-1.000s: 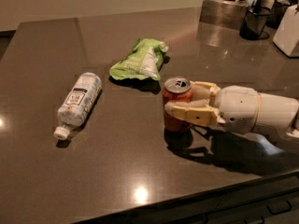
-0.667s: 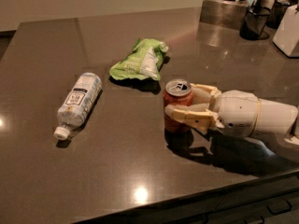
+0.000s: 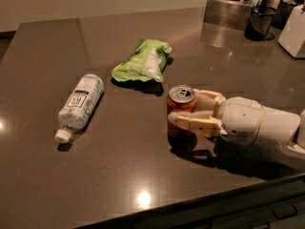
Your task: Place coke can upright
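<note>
Since a second ago the arm [image 3: 267, 125] has eased slightly down toward the bench [image 3: 119, 175], and the can [image 3: 181, 107] has come down with it, while the bag and the bottle lie where they were. Dark and glossy, the bench fills nearly the whole view. The white arm reaches in low from the right edge, close to the near right corner, and ends in the gripper [image 3: 187, 109], whose two tan fingers are opening around the can: one finger [image 3: 195, 123] lies across the side of the can that faces the near edge, the other [image 3: 209, 98] runs behind it on the far side. A green and white bag [image 3: 142, 63] lies flat toward the middle of the bench, just beyond the can and apart from it. A clear plastic bottle [image 3: 81, 104] lies on its side nearer the left edge, its white cap pointing at the near edge, well apart from the can. The can itself, red with a silver top, stands upright on the bench right of centre, between the fingers.
</note>
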Controlling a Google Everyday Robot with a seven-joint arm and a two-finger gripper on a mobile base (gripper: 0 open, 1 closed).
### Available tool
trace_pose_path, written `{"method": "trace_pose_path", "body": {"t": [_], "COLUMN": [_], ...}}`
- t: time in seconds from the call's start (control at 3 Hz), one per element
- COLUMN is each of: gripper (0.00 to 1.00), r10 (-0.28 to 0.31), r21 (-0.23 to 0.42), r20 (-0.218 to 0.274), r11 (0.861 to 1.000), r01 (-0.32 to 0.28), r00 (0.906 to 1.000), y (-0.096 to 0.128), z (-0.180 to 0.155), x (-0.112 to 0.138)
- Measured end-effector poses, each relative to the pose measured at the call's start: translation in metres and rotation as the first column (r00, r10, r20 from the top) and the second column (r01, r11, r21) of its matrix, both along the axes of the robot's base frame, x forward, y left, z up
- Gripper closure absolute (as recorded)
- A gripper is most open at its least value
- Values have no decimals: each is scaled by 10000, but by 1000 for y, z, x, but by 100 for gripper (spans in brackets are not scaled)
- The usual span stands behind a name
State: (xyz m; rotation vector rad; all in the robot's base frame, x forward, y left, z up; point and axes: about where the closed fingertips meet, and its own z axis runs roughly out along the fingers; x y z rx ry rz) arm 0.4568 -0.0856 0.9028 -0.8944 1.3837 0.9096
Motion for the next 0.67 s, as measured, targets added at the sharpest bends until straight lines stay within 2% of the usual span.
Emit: {"method": "trace_pose_path", "body": {"t": [0.33,0.67], "gripper": [0,0], "r10": [39,50], "r21": [-22,-25], "r20": [16,21], "r11": [10000,10000], "r01": [-39,-50], "r00": [10000,10000], "y": [2,3], "z": [1,2], "x": [0,-1]}}
